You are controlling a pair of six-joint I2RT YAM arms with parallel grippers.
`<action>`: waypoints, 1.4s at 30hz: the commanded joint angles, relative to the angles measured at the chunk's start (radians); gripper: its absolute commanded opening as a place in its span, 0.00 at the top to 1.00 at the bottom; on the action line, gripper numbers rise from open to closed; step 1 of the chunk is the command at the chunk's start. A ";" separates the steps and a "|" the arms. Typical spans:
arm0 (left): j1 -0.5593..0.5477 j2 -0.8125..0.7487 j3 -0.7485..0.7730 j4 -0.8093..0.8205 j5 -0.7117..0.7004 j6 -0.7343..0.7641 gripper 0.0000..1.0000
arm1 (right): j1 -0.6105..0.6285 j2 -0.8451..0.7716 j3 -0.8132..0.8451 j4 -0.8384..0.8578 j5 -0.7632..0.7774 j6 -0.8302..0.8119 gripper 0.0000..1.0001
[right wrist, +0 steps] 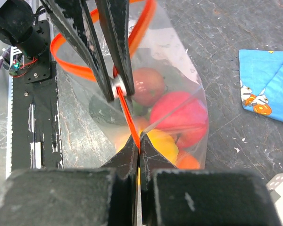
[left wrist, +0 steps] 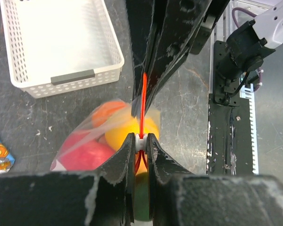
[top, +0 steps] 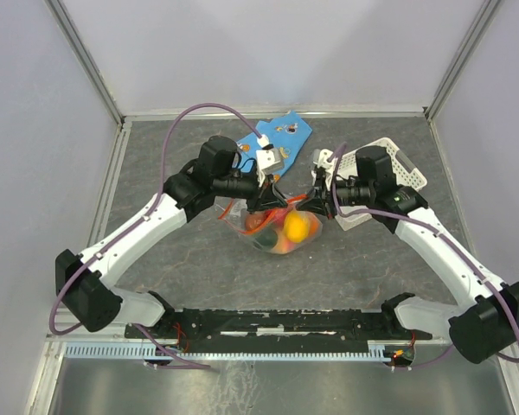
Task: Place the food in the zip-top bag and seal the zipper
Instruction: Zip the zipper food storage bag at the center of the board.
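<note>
Zip-top bag (right wrist: 186,56) of clear, crinkly plastic sat between the two pincers, its mouth held up to them and its belly hanging below. The food (right wrist: 179,115), small round plastic toy fruits in red, yellow, orange and green, was inside it as far as the views showed.

The left pincer (left wrist: 140,141) was clamped on the small white slider (right wrist: 116,89) of the thin orange-red zipper (right wrist: 127,113). The right pincer (right wrist: 139,147) was pressed together on the zipper strip itself, near the left one. Between the two pincers the strip ran as one taut line, which I judged to be sealed. Beyond the left pincer, on the side away from the right, it spread into a wide loop, so that part of the mouth was unsealed.

Loading looked done and sealing was the step in hand, partway along. The next move called for the left pincer to draw the slider along the strip, away from the right pincer, to the far end. The right pincer would need to hold as the anchor and keep the strip straight, so that the slider neither jammed nor slipped free.

A white lattice plastic basket (left wrist: 75,84) stood just behind the right pincer, and a blue patterned cloth (right wrist: 269,80) lay beyond the left one on the dark table (right wrist: 226,28).
</note>
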 commanded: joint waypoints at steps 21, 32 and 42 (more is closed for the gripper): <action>0.066 -0.216 -0.051 -0.267 -0.348 -0.001 0.97 | -0.066 -0.176 -0.133 0.160 0.209 0.099 0.98; 0.066 -0.329 -0.122 -0.298 -0.520 -0.051 0.97 | -0.068 -0.171 -0.149 0.232 0.382 0.145 0.98; 0.066 -0.386 -0.159 -0.319 -0.663 -0.082 0.97 | -0.079 -0.142 -0.152 0.291 0.525 0.174 0.98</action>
